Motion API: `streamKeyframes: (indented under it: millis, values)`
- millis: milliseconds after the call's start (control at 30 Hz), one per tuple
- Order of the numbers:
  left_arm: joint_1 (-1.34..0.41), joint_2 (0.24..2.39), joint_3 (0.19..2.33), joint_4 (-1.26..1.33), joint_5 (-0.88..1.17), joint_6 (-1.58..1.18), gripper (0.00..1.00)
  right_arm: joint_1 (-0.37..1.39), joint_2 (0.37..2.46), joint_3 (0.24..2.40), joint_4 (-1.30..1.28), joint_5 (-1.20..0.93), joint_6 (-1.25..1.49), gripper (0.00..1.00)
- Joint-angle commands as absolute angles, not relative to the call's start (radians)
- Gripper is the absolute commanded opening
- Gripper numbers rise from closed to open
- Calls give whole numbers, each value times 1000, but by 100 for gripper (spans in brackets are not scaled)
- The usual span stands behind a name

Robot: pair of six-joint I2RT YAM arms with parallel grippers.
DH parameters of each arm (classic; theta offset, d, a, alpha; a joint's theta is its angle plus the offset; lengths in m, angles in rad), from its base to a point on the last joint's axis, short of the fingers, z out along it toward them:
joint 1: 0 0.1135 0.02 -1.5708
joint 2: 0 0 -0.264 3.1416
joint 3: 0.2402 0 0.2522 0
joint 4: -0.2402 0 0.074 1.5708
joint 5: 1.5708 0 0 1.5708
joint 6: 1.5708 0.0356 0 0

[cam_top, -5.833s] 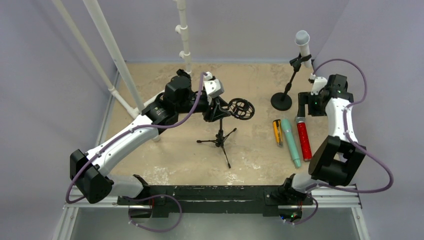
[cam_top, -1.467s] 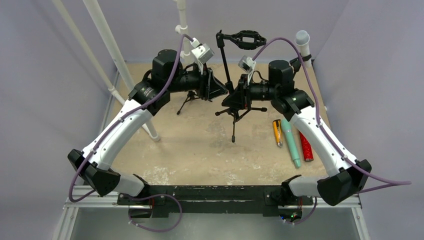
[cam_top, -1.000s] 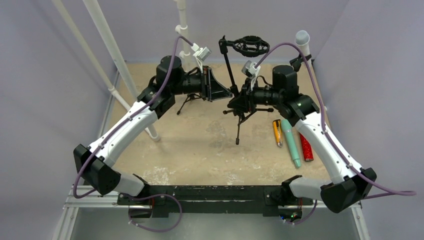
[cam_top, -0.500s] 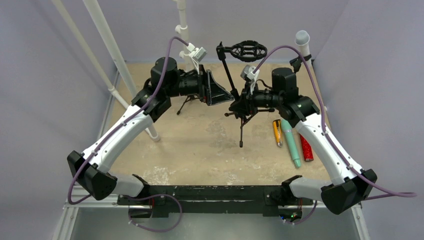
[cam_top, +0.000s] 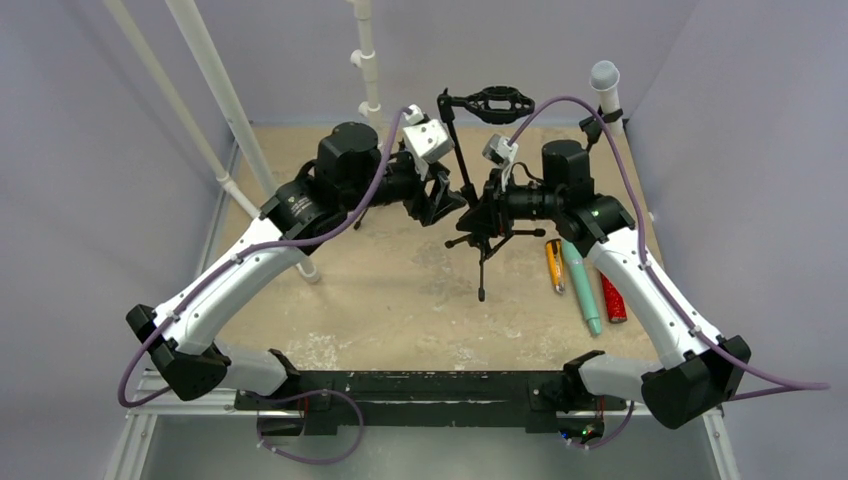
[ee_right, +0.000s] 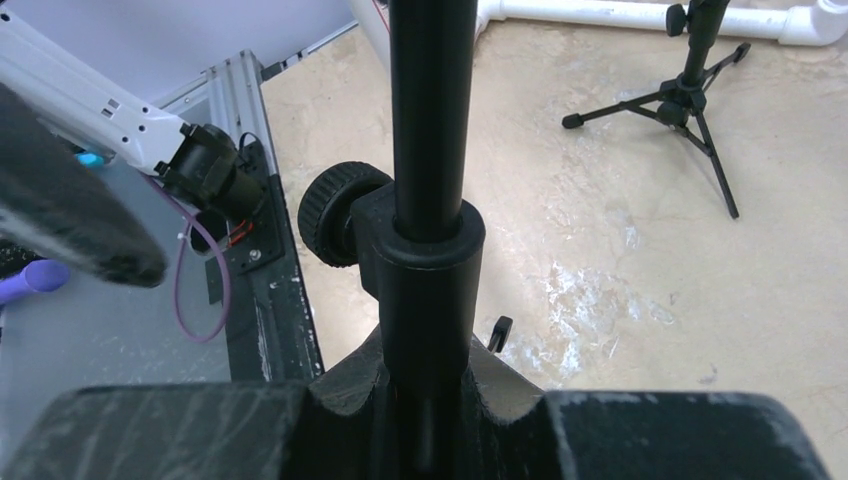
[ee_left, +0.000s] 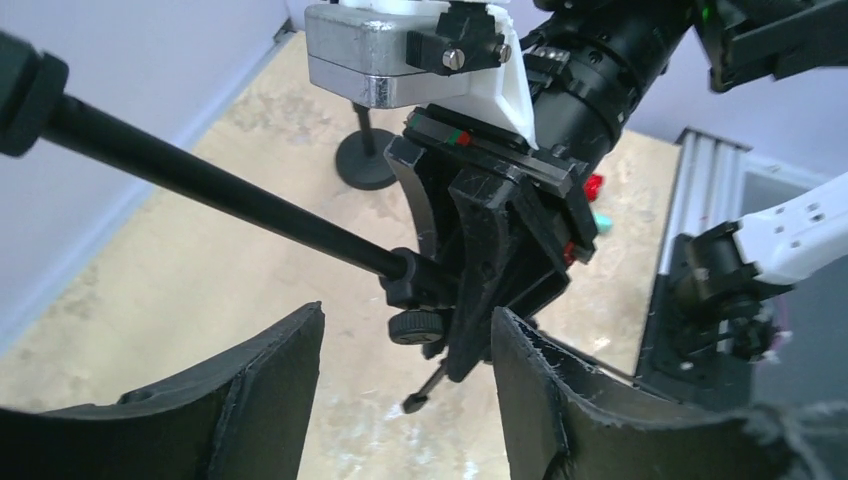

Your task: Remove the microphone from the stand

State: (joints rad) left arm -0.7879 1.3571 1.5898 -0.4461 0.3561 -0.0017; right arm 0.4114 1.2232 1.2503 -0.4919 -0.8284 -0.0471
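A grey-white microphone (cam_top: 604, 78) sits clipped in the round-base stand (ee_left: 365, 165) at the back right, with neither gripper on it. My right gripper (cam_top: 487, 215) is shut on the pole of a black tripod stand (cam_top: 462, 165) and holds it tilted; its shock mount (cam_top: 497, 100) is empty. The wrist view shows that pole (ee_right: 430, 120) clamped between the right gripper (ee_right: 425, 390) fingers, just below the knob (ee_right: 328, 212). My left gripper (cam_top: 445, 205) is open beside that pole. Its fingers (ee_left: 270, 380) stand apart below the stand's joint (ee_left: 420, 295) and hold nothing.
A yellow (cam_top: 553, 264) utility knife, a teal (cam_top: 582, 285) and a red microphone (cam_top: 609, 293) lie side by side on the table at the right. A second tripod stand (ee_right: 690, 100) stands behind the left arm. White pipes (cam_top: 215, 90) rise at the back left.
The left wrist has rolled and risen toward the stand's joint, its jaws standing off the pole. The right gripper has closed on the pole, and the stand has moved.
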Motion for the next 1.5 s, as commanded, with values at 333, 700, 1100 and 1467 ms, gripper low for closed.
streamKeyframes:
  millis: [333,700,1100,1467]
  values:
    - [-880,1421,1646,-498,197,241,44,396,1186,1249,-400,-873,-17,0]
    - [-881,1434,1634,-494,219,175,0,394,1171,1241,-399,-865,-35,0]
    - [-645,1437,1400,49,912,-720,33,377,1140,1235,-440,-823,-150,0]
    - [-662,1347,1531,-347,576,-207,90,364,1131,1217,-425,-833,-129,0]
